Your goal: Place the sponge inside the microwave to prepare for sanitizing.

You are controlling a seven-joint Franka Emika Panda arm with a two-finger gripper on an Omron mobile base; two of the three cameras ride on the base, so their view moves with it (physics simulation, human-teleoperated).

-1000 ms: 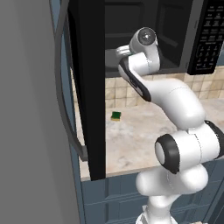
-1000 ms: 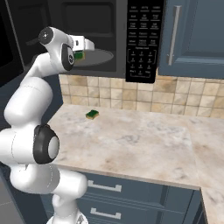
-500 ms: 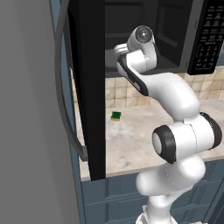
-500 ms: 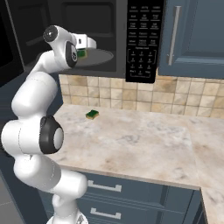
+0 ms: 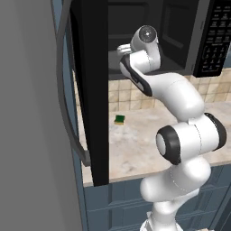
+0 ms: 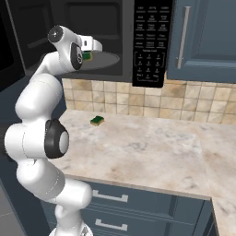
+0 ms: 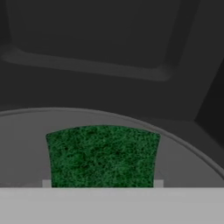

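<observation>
The sponge [image 7: 103,155] is between the jaws, green top facing the hand camera, hanging over the round turntable [image 7: 183,153] inside the microwave [image 6: 110,41]. Looks held, though I can't tell if it's touching the plate. I'd lower it gently before letting go, roughly centred. The arm's reaching up with the gripper [image 6: 88,51] level through the open door [image 5: 92,85]. A smaller sponge [image 6: 97,120] sits on the worktop [image 6: 152,152].

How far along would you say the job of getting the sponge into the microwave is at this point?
Nearly finished. Done: the microwave door stands open, and the sponge has been picked up and carried inside. In hand: the pincer grips the sponge just over the round turntable, as the hand view shows. Left: letting go and drawing the arm out. The second, smaller sponge lies on the counter.
</observation>
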